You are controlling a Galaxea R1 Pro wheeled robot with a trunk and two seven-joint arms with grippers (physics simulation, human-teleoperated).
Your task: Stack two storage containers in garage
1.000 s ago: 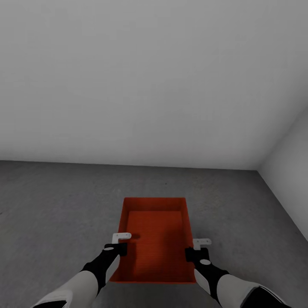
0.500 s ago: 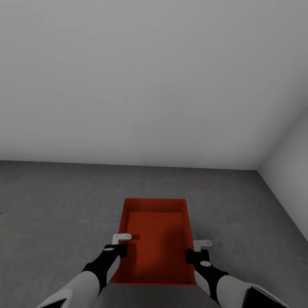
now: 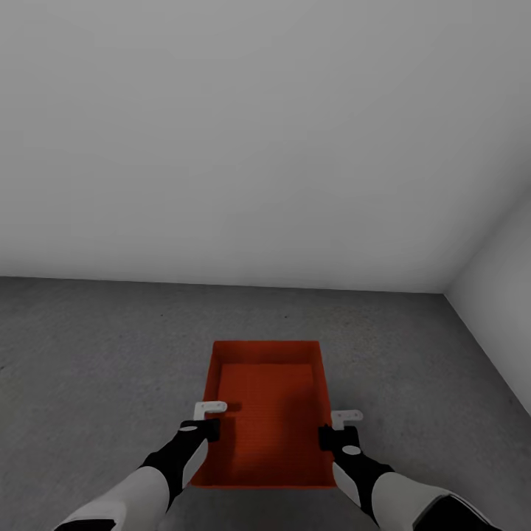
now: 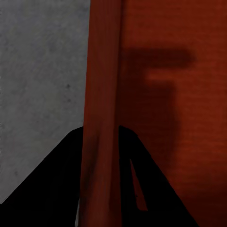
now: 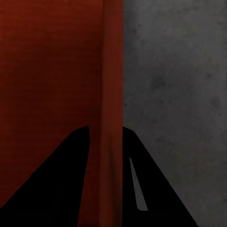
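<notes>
One orange-red storage container (image 3: pixel 269 413), open-topped and empty, is low in front of me over the garage's dark grey concrete floor (image 3: pixel 96 354). My left gripper (image 3: pixel 210 420) is shut on its left long wall (image 4: pixel 101 94), which runs between the two dark fingers. My right gripper (image 3: pixel 332 431) is shut on the right long wall (image 5: pixel 112 71) in the same way. Whether the container's bottom touches the floor, I cannot tell.
A plain pale grey wall (image 3: pixel 258 147) stands ahead, meeting a second wall (image 3: pixel 501 295) in a corner at the right. Bare concrete floor (image 5: pixel 175 94) stretches to the left, the right and beyond the container.
The container and both grippers dipped very slightly half a second ago and are back at about the same spot. Both grips are unchanged.
</notes>
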